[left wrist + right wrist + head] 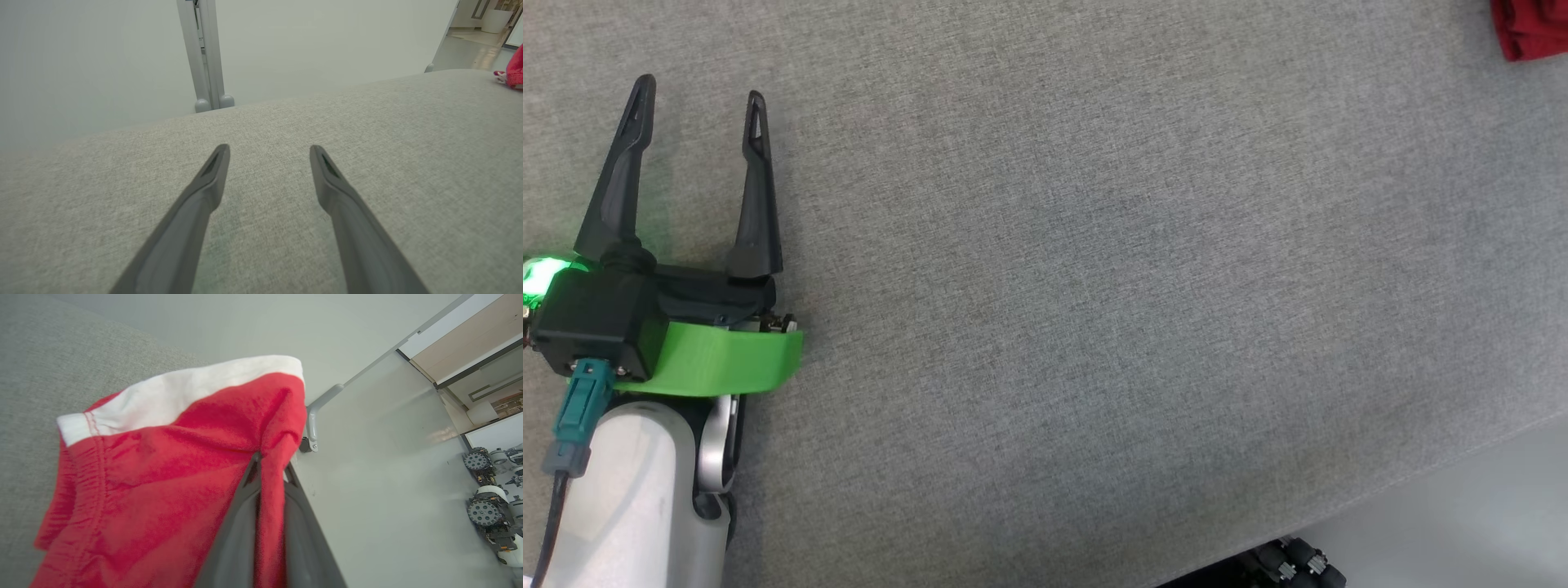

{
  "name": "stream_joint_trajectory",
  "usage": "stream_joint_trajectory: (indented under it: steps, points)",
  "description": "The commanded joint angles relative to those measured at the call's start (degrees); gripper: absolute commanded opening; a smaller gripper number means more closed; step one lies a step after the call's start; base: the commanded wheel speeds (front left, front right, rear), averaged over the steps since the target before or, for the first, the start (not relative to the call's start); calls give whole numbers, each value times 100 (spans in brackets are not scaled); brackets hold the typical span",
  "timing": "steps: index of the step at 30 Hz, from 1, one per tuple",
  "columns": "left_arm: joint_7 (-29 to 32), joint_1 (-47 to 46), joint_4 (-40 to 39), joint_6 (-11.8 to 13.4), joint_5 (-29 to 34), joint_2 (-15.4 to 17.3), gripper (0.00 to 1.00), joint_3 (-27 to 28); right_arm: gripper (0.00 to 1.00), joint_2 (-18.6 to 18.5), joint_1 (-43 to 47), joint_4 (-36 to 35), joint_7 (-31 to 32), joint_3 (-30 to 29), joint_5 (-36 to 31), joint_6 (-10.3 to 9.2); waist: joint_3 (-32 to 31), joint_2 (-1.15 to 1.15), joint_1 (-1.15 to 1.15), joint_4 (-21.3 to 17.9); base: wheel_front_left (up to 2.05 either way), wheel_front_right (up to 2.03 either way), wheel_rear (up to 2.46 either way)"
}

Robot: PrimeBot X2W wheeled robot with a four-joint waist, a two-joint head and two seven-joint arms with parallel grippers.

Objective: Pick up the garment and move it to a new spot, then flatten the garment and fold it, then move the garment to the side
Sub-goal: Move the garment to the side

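The garment (pixel 171 465) is red cloth with a white band along one edge. In the right wrist view it hangs over the grey table's edge, a fold of it pinched between the two dark fingers of my right gripper (pixel 270 467), which is shut on it. A corner of the garment (pixel 1529 28) shows at the head view's top right, and a red bit of the garment (pixel 514 71) at the far right of the left wrist view. My left gripper (pixel 701 91) rests open over the bare table at the left, far from the cloth. Between the fingers of the left gripper (pixel 269 153) lies only grey fabric.
The grey fabric table (pixel 1094 286) ends at a diagonal edge at the lower right, with pale floor (pixel 1486 506) beyond. A wheeled robot base (pixel 490 506) stands on the floor to the right. A grey partition post (pixel 202 53) rises behind the table's far edge.
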Motion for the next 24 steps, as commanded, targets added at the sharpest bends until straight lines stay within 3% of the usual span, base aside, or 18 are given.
stream_joint_trajectory:
  steps: [1, 12, 19, 24]
  points:
    - [-23, 130, 69, 31, -25, -3, 100, 6, 100, -45, -122, 88, -80, 14, -25, -7, -4, 0, 0, 61, 0, 0, 0]
    - [-521, 338, 621, 116, -289, -235, 100, 22, 100, 229, -88, 352, -579, 224, -78, -7, -849, 0, 0, 304, 0, 0, 0]
    - [-770, 688, 1010, 184, -556, -336, 100, 163, 100, 695, 429, -117, -725, 77, 44, -7, -1641, 0, 0, 477, 0, 0, 0]
    - [-877, 1023, 1170, 227, -676, -362, 100, 278, 100, 1077, 1171, -796, -725, -364, -86, -7, -2157, 0, 0, 607, 0, 0, 0]
